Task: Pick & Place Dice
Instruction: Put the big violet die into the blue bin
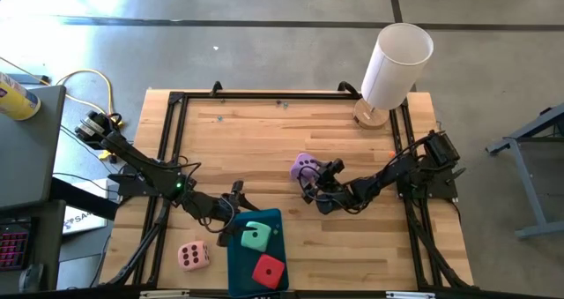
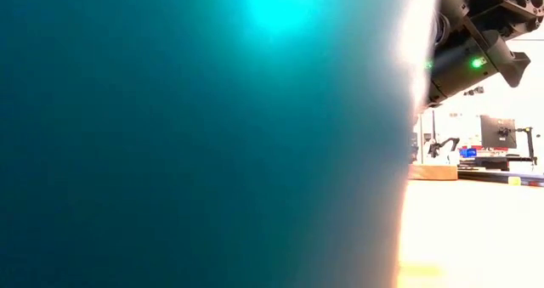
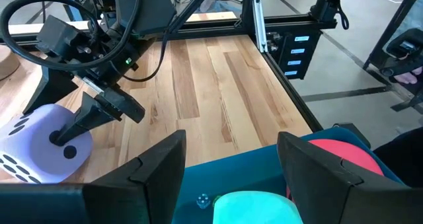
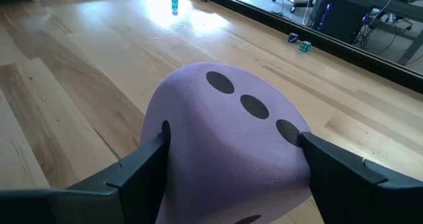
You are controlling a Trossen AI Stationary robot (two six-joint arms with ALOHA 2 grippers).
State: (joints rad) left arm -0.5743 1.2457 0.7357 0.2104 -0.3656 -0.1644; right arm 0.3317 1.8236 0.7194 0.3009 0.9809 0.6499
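Teal tray, at the table's near edge, holds the green die and red die; the left gripper hovers spread beside it. Farther off, the right gripper, arm stretched low, clamps the purple die. A pink die lies left of the tray.

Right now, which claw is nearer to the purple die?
Right. The right claw has its fingers on both sides of the purple die; the left claw sits farther off, open at the teal tray beside the green die.
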